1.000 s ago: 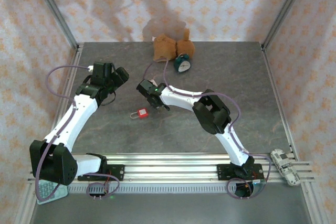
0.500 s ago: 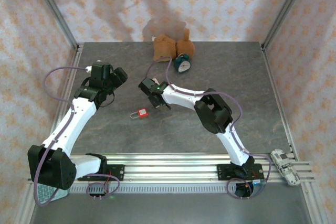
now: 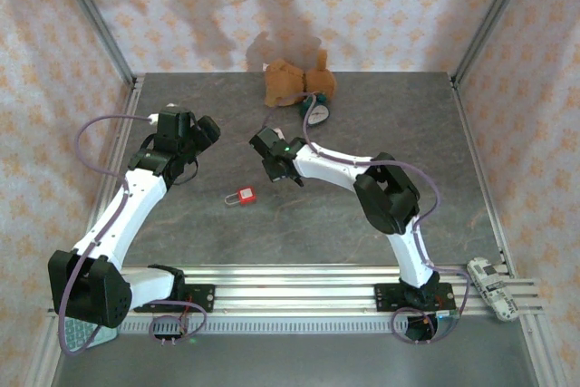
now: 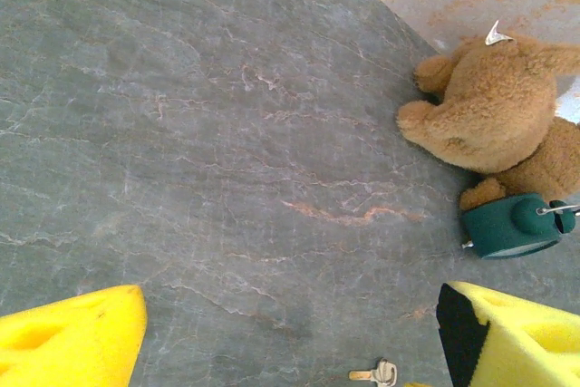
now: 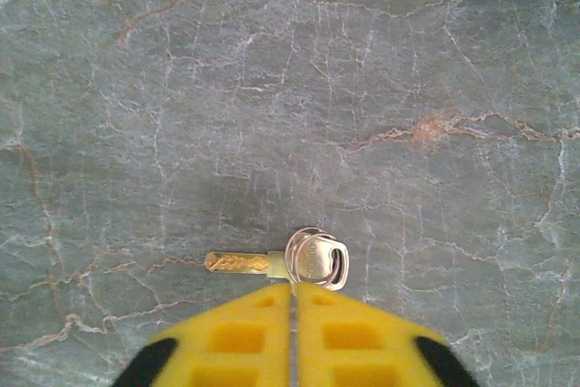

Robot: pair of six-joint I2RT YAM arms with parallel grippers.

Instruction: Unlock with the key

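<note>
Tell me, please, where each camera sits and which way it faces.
Top external: high behind both arms, looking down on them and the padlock.
Left wrist: raised, facing the teddy bear and clock; open left claw at bottom.
Right wrist: down on the key; shut right claw below it.
Shared: both wrist views show the key.

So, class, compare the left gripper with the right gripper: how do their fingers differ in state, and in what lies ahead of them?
The left gripper has its fingers spread wide; the right gripper has its fingers pressed together. The right gripper's tips sit just behind the key, not gripping it; the left gripper faces a teddy bear and a green clock. Both have yellow fingers above the grey table.
</note>
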